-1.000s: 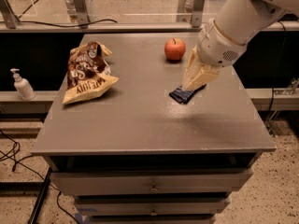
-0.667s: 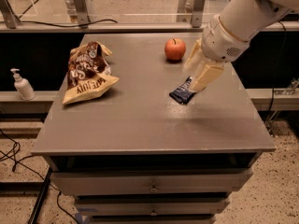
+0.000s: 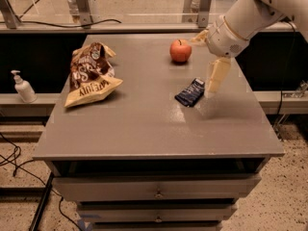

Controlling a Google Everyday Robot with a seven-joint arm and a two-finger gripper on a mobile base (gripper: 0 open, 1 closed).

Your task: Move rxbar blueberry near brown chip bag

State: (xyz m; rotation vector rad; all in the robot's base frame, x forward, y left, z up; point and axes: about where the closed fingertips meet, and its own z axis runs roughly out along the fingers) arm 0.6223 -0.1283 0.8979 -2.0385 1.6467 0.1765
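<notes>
The rxbar blueberry (image 3: 190, 92), a small dark navy bar, lies flat on the grey table (image 3: 144, 129), right of centre. My gripper (image 3: 211, 83) hangs just right of the bar with its pale fingers (image 3: 216, 73) pointing down at the table. It is open and holds nothing. The bar is beside the fingers, not between them. The brown chip bag (image 3: 90, 75), wrinkly with a tan lower band, lies at the table's left, far from the bar.
A red apple (image 3: 180, 51) stands behind the bar, near the back edge and close to my wrist. A soap pump bottle (image 3: 22, 86) stands on a lower ledge at the left. Drawers sit below the table's front edge.
My gripper has shifted right off the spot over the bar; it now stands beside it. The bar, bag and apple have stayed in place.
</notes>
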